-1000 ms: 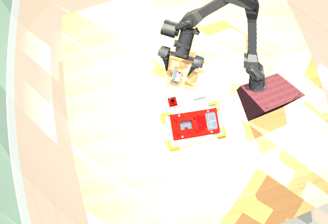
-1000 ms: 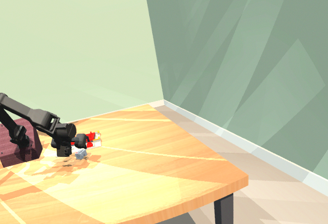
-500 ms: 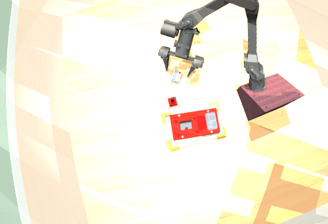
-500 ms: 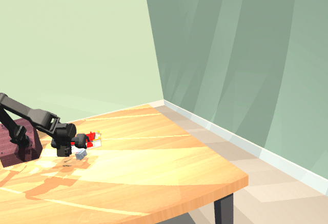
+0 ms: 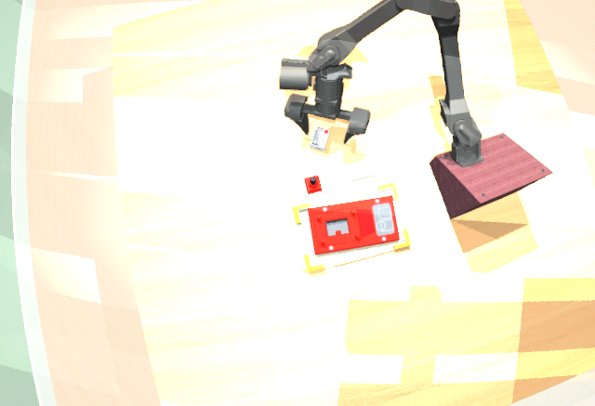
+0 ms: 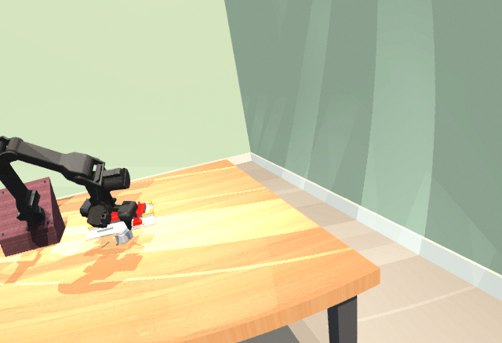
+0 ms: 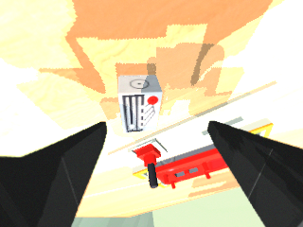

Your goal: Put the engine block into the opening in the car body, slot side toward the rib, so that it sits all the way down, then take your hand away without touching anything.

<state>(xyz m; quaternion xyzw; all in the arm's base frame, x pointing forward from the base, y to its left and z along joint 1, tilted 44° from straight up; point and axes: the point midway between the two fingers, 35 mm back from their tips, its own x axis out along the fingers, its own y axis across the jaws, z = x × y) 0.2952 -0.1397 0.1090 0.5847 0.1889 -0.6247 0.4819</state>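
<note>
The grey engine block [image 5: 319, 139] [image 6: 122, 236] [image 7: 137, 111], with dark slots and a red dot on one face, is on the table behind the car body and apart from it. The red car body [image 5: 352, 246] [image 7: 194, 163] lies between yellow corner marks. Its opening [image 5: 337, 224] shows grey inside, with a small red rib [image 5: 337, 232] at its front edge; no block is in it. My gripper [image 5: 326, 137] [image 7: 158, 125] is wide open and empty. In the wrist view the block shows beyond the fingertips, nearer the left finger. Whether the block lies quite flat is hard to tell.
A red piece with a black knob [image 5: 312, 184] [image 6: 136, 221] [image 7: 148, 153] stands between the block and the car body's back left corner. Yellow corner marks [image 5: 314, 266] surround the car body. The arm's dark red base block [image 5: 511, 166] [image 6: 12, 221] is at the right in the top view.
</note>
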